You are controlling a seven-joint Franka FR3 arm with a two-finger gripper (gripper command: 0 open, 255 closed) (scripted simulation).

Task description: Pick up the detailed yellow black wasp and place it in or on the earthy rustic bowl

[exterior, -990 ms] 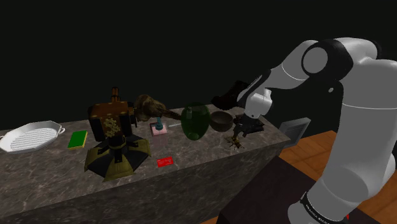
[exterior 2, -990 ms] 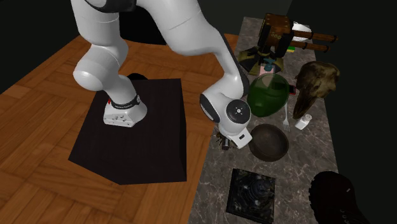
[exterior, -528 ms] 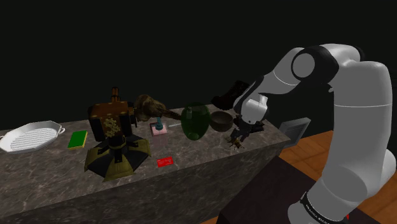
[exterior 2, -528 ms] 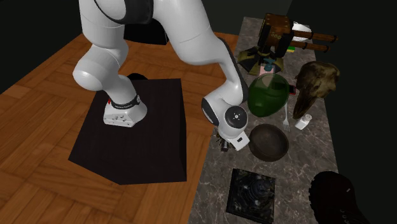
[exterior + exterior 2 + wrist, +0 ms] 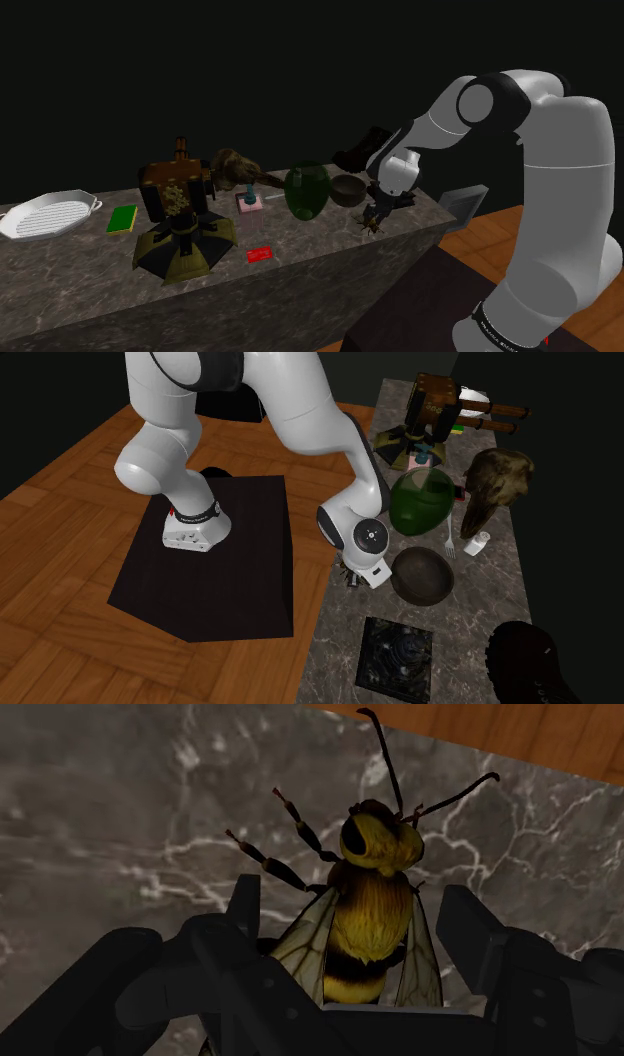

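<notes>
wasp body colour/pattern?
The wasp is fuzzy yellow with black bands, dark eyes and translucent veined wings; the wrist view shows it best.

Dim throughout: the marble counter (image 5: 320, 232) lies in gloom before a black area (image 5: 300, 60); the wooden floor (image 5: 60, 602) and the wasp (image 5: 375, 904) (wrist view) show brighter.

The wasp (image 5: 370, 909) is yellow with black bands; the tabletop (image 5: 120, 824) is grey, white-veined; the bowl (image 5: 425, 577) looks dull brown.

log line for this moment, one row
phase: pre-grasp | pincer: open, straddling wasp | wasp: on marbled counter | bowl: wasp not yet inside
</notes>
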